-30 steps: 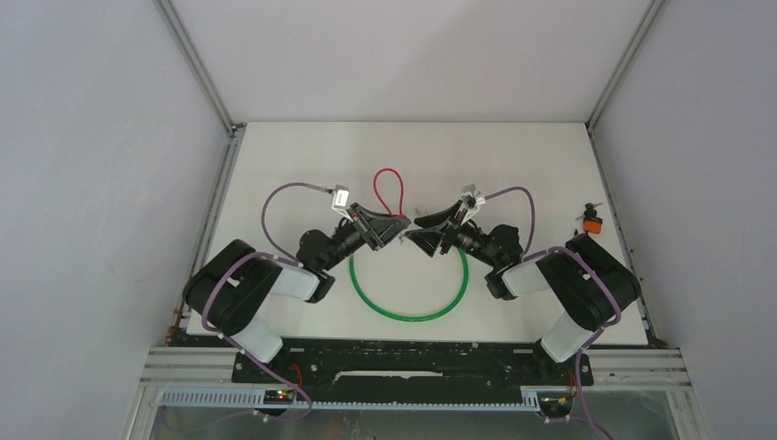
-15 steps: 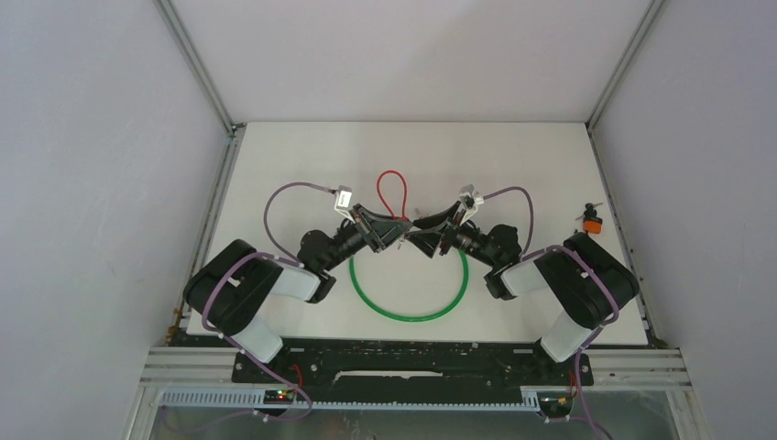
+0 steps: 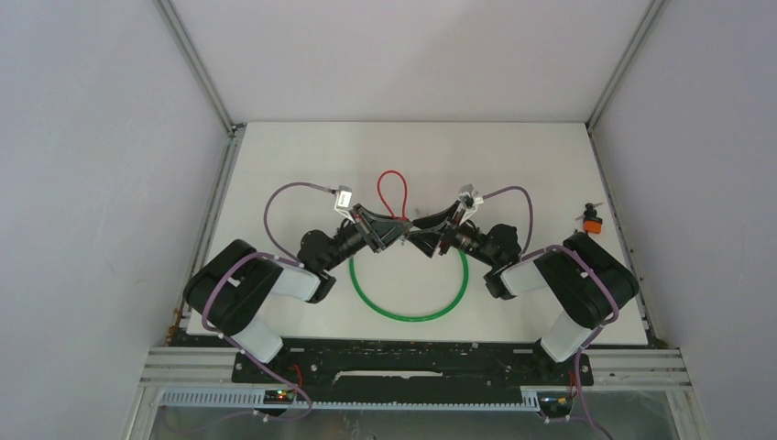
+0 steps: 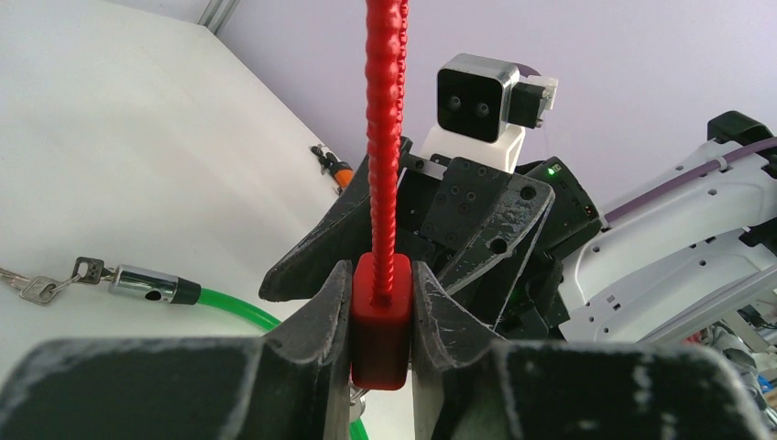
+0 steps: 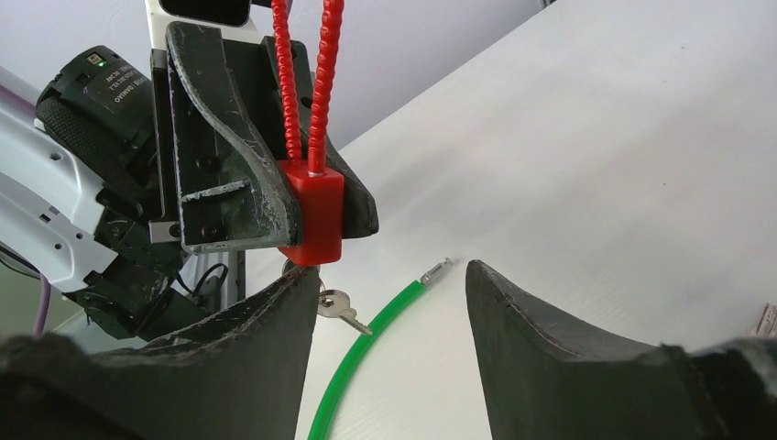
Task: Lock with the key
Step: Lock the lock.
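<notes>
Low in the overhead frame, a thin green cable loop (image 3: pixel 409 318) is lying on the white table (image 3: pixel 513 165). Mid-frame, the left gripper (image 4: pixel 380 293) is pinching the red plastic lock block (image 5: pixel 316 206), a small silver key (image 5: pixel 337 305) dangling below. The right gripper (image 5: pixel 385 293) is hovering wide open, facing it. Farther up, the red ribbed cable (image 3: pixel 392 188) is looping upward.

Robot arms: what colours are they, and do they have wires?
Both arms, left arm and right arm, are chunky black with white middle sections. A purple cable loops along each one to a small silvery camera at the wrist. The fingers are black, curved and scuffed with pale scratches. A tiny green light glows on each wrist.
</notes>
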`<act>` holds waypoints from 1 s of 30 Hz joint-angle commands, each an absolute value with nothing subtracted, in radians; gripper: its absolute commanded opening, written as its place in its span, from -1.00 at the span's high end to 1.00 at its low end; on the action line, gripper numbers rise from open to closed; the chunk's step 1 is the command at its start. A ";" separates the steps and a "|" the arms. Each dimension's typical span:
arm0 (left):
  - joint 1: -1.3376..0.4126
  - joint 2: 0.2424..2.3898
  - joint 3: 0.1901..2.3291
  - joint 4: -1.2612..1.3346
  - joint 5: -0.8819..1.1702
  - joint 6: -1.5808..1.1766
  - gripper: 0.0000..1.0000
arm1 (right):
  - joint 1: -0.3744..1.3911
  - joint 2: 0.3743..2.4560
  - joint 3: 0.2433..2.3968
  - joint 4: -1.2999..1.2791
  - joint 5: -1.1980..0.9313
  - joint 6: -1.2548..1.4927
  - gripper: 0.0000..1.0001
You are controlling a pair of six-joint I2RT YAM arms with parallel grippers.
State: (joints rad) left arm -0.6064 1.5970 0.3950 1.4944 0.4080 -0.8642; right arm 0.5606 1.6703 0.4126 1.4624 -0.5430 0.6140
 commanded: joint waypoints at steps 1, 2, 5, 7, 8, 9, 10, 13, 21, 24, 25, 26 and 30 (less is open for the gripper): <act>-0.612 1.597 0.440 1.594 0.427 -0.854 1.00 | 0.570 1.668 0.442 1.518 -0.576 0.610 -0.26; -0.613 1.595 0.440 1.594 0.426 -0.853 1.00 | 0.570 1.665 0.442 1.519 -0.580 0.612 -0.26; -0.612 1.594 0.439 1.594 0.423 -0.851 1.00 | 0.571 1.661 0.442 1.519 -0.589 0.614 -0.26; -0.612 1.596 0.439 1.593 0.424 -0.853 1.00 | 0.572 1.660 0.442 1.520 -0.595 0.615 -0.26; -0.612 1.597 0.439 1.594 0.424 -0.853 1.00 | 0.572 1.657 0.442 1.520 -0.596 0.615 -0.26; -0.612 1.597 0.439 1.594 0.425 -0.852 1.00 | 0.571 1.656 0.442 1.519 -0.599 0.615 -0.26; -0.612 1.596 0.439 1.594 0.425 -0.852 1.00 | 0.571 1.655 0.442 1.520 -0.603 0.616 -0.26; -0.612 1.597 0.439 1.594 0.426 -0.851 1.00 | 0.573 1.650 0.445 1.519 -0.622 0.618 -0.27; -0.612 1.595 0.439 1.594 0.427 -0.851 1.00 | 0.573 1.654 0.448 1.520 -0.625 0.620 -0.27; -0.612 1.596 0.440 1.595 0.428 -0.851 1.00 | 0.575 1.654 0.448 1.520 -0.627 0.620 -0.28; -0.613 1.596 0.439 1.595 0.427 -0.851 1.00 | 0.575 1.653 0.448 1.519 -0.627 0.619 -0.28; -0.613 1.595 0.438 1.594 0.424 -0.850 1.00 | 0.575 1.652 0.448 1.519 -0.627 0.619 -0.28; -0.611 1.587 0.425 1.594 0.399 -0.842 1.00 | 0.572 1.649 0.448 1.519 -0.629 0.614 -0.27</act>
